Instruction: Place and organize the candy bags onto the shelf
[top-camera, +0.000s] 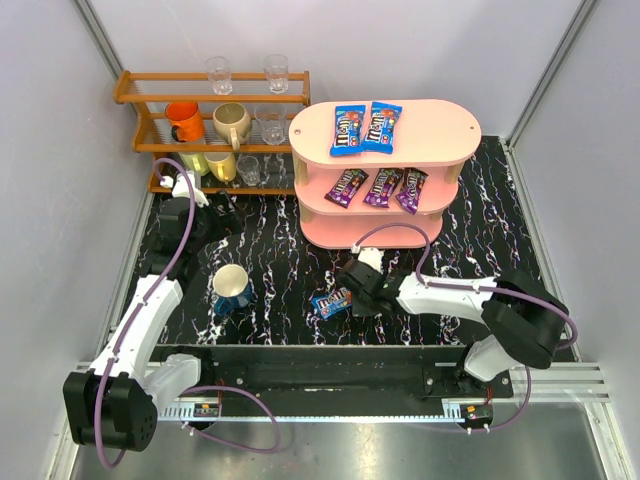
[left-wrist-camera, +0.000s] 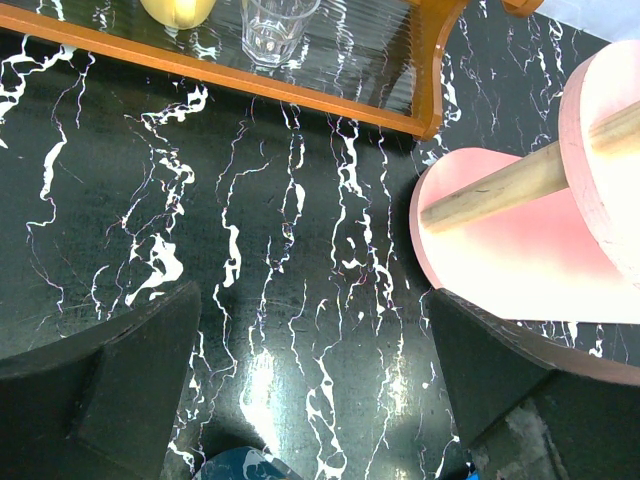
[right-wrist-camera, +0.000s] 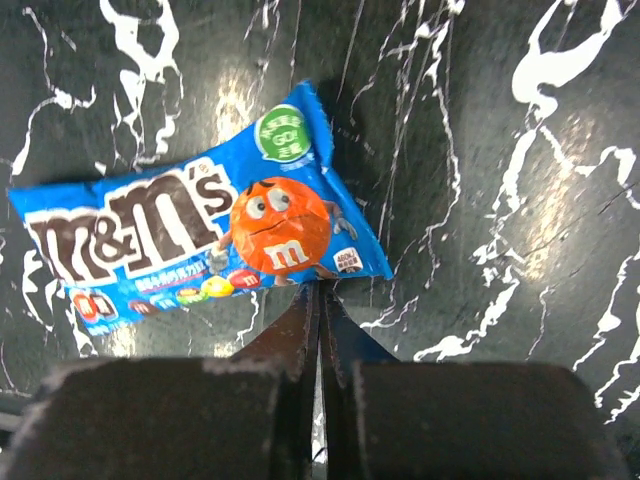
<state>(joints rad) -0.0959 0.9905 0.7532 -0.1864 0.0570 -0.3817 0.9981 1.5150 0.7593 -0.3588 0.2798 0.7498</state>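
The pink shelf (top-camera: 440, 125) stands at the back right. Two blue candy bags (top-camera: 348, 130) (top-camera: 381, 126) lie on its top board. Three purple-brown bags (top-camera: 346, 187) (top-camera: 383, 186) (top-camera: 411, 190) lie on the middle board. A third blue bag (top-camera: 330, 302) lies flat on the table in front of the shelf, also in the right wrist view (right-wrist-camera: 190, 235). My right gripper (top-camera: 350, 296) (right-wrist-camera: 320, 295) is shut, with its tips against that bag's near edge. My left gripper (top-camera: 213, 215) (left-wrist-camera: 315, 400) is open and empty, well above the table left of the shelf's bottom board (left-wrist-camera: 520, 270).
An orange-brown wooden rack (top-camera: 140, 95) with mugs and glasses stands at the back left; its base rail (left-wrist-camera: 300, 90) and a glass (left-wrist-camera: 275, 30) show in the left wrist view. A blue mug (top-camera: 232, 288) stands on the black marbled table near the left arm.
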